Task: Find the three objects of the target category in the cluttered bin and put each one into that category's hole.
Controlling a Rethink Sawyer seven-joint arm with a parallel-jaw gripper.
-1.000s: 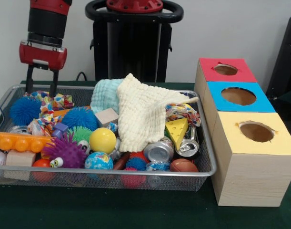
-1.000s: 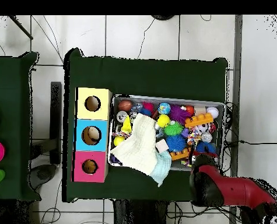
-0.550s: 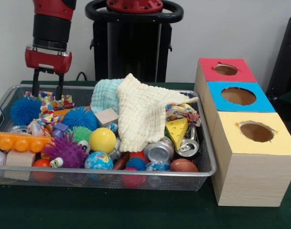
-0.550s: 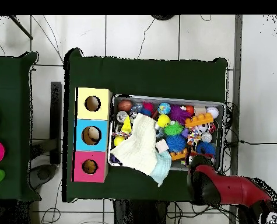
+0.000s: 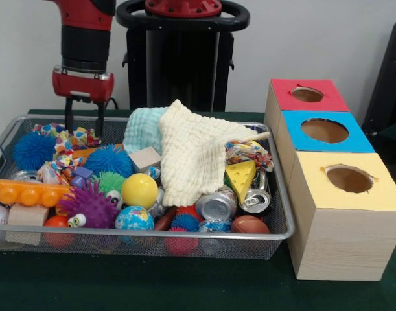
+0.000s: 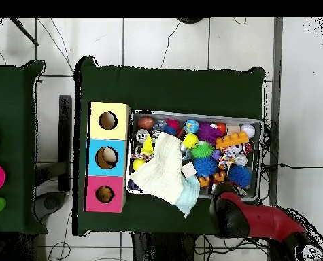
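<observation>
Evenly lit from above, bright and diffuse, no hard shadows. Soft shade only under the wire bin [image 5: 275,223] on the dark tabletop [image 5: 185,285]. Small glints on the crushed cans [image 5: 217,206]. Slightly soft focus throughout the front view, mild grain. Pale wall [image 5: 314,39] flat, not blown out. Overhead floor [image 6: 164,41] bright, evenly exposed.

Wire bin [image 6: 261,156] on dark green surface [image 6: 171,88], packed with toys. Cream cloth [image 6: 161,171] drapes over bin's left part, light blue cloth [image 6: 188,199] under its lower edge. Orange brick [image 6: 232,141], yellow ball [image 6: 190,141], blue spiky ball [image 6: 239,176] among the clutter. Three-hole box touches bin's left side: yellow section [image 6: 108,121], blue section [image 6: 106,158], pink section [image 6: 104,194]. Red arm [image 6: 259,221] at bin's lower right corner, end effector hidden beneath it.
</observation>
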